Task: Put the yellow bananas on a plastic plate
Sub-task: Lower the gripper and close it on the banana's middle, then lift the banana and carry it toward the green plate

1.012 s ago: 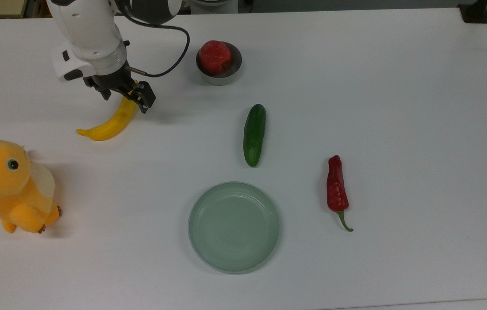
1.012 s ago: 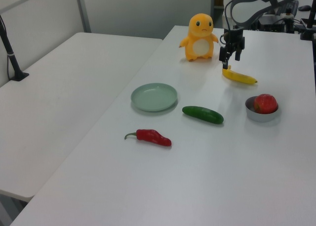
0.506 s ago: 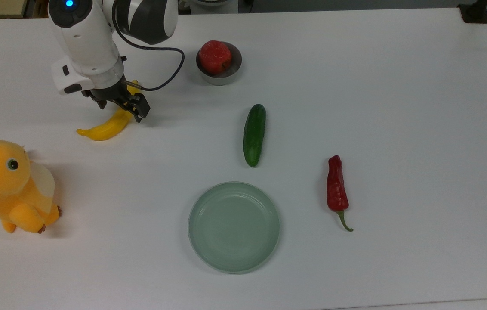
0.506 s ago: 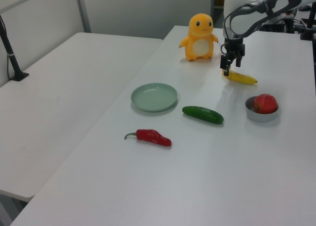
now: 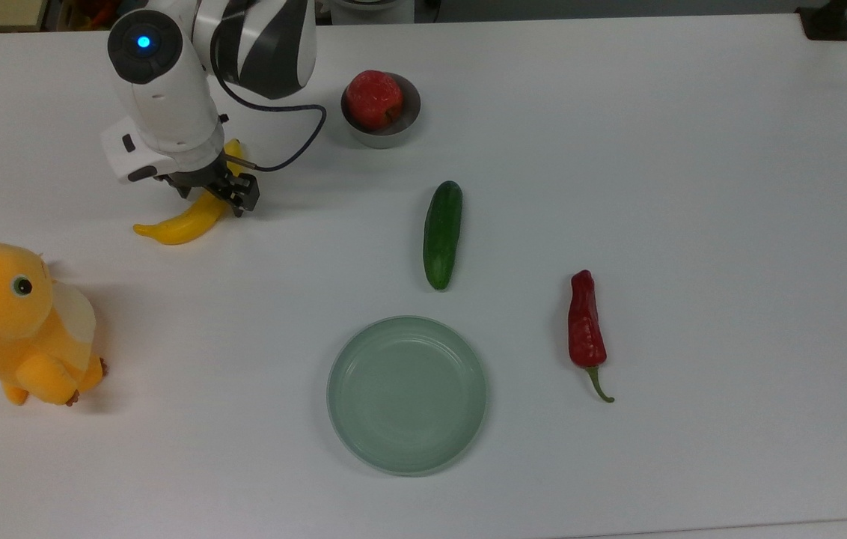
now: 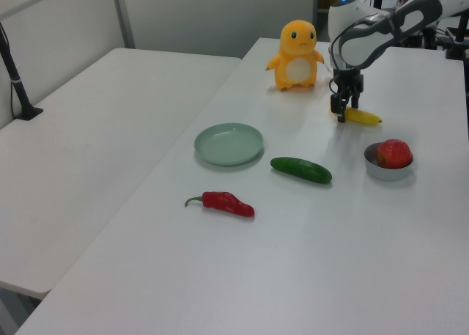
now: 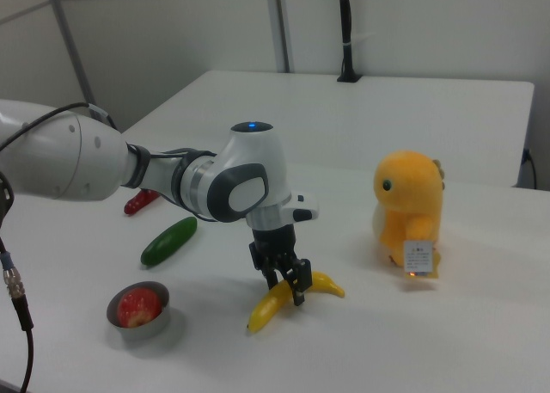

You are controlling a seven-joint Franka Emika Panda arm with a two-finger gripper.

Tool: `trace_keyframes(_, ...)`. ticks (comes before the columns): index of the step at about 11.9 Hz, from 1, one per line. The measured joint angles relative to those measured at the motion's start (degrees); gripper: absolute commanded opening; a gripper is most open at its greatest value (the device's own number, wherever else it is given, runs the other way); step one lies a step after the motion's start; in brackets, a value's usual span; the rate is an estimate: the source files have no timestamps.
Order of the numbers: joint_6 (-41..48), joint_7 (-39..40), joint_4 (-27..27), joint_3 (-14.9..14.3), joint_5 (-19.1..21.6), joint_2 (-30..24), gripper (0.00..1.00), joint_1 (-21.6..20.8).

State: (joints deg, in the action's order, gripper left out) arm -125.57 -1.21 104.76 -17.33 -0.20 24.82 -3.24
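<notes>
Plate (image 5: 407, 394): lower centre of the top view, flat on the white table (image 5: 693, 187), nothing in it. Pale grey-green, raised rim. In the left view it sits at centre left (image 6: 229, 144).
Chilli (image 5: 586, 331): red, green stalk, to the top view's right of the plate, apart from it. In the left view it is the nearest item, lower centre (image 6: 223, 202).
Cucumber (image 5: 443, 233): dark green, just above the plate in the top view, not touching it. Mid-frame in the left view (image 6: 301, 169); left of my arm in the right view (image 7: 169, 240).
Plush (image 5: 16, 322): yellow-orange toy, far left edge of the top view, standing upright. Right of frame in the right view (image 7: 410, 211), a tag low on its side.
Banana (image 5: 182, 221): upper left of the top view, lying on the table, well apart from the plate. Lower centre of the right view (image 7: 275, 302).
My pincer (image 5: 221, 193): down on the banana's middle, pointing at the table. In the right view (image 7: 289, 283) my fingers stand either side of the banana, astride it; whether they already press it I cannot tell. The banana rests on the table. In the left view (image 6: 342, 108) it is at upper right.
Bowl (image 5: 382, 131): small, metal, top centre of the top view, holding a red fruit (image 5: 373, 97). Lower left in the right view (image 7: 142, 317).
</notes>
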Motion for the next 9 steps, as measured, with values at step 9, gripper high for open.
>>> trace_keyframes(9, -3.0, -0.3, -2.0, 0.3, 0.0, -0.2, 0.16, -0.7)
